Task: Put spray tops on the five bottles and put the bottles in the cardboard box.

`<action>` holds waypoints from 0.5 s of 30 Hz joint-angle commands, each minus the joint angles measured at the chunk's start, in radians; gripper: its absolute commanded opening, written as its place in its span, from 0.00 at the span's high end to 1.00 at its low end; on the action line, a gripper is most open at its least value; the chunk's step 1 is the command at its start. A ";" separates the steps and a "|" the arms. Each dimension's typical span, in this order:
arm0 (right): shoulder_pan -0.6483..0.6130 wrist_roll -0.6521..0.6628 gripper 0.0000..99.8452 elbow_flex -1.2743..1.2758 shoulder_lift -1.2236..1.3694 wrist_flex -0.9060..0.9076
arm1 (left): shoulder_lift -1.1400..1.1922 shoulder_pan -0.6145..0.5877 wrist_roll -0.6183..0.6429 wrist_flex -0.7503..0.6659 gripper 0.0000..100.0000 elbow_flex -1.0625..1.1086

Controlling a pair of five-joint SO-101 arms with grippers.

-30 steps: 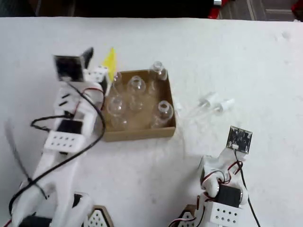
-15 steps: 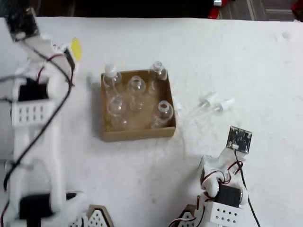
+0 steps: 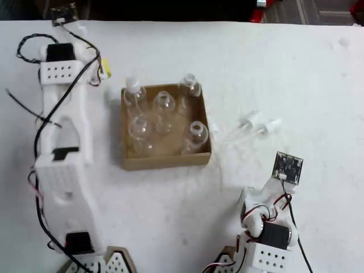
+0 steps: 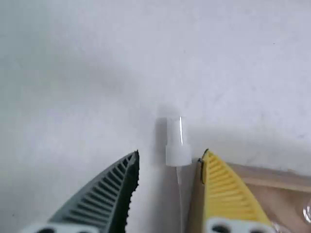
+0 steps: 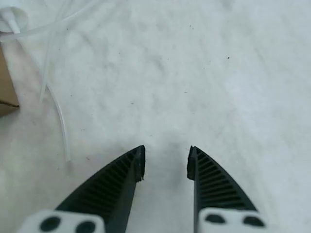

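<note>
Cardboard box (image 3: 165, 161) loaded with five bottles (image 3: 164, 105), one capped at 11 o'clock, four seemingly left; loose spray tops (image 3: 259, 125) at 3 o'clock; left gripper (image 4: 170, 154) and right gripper (image 5: 166, 150) parted, empty.

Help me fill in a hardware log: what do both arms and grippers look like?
The left arm and right arm are white shells with black motor blocks, dotted vent plates and black and red cables. The left gripper has one grey and one yellow finger, ribbed and pointed; the right gripper has two black ones on white bases. A dark circuit board sits at each wrist.
</note>
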 commanded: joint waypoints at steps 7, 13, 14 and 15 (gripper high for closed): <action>0.012 -0.006 0.87 0.009 -0.004 0.008 | 0.444 0.045 0.049 0.043 0.80 -0.657; 0.012 -0.006 0.87 0.009 -0.004 0.008 | 0.567 0.051 0.051 -0.005 0.80 -0.695; 0.012 -0.006 0.87 0.009 -0.004 0.008 | 0.575 0.048 0.054 -0.011 0.80 -0.695; 0.012 -0.006 0.87 0.009 -0.004 0.008 | 0.584 0.047 0.054 -0.014 0.80 -0.695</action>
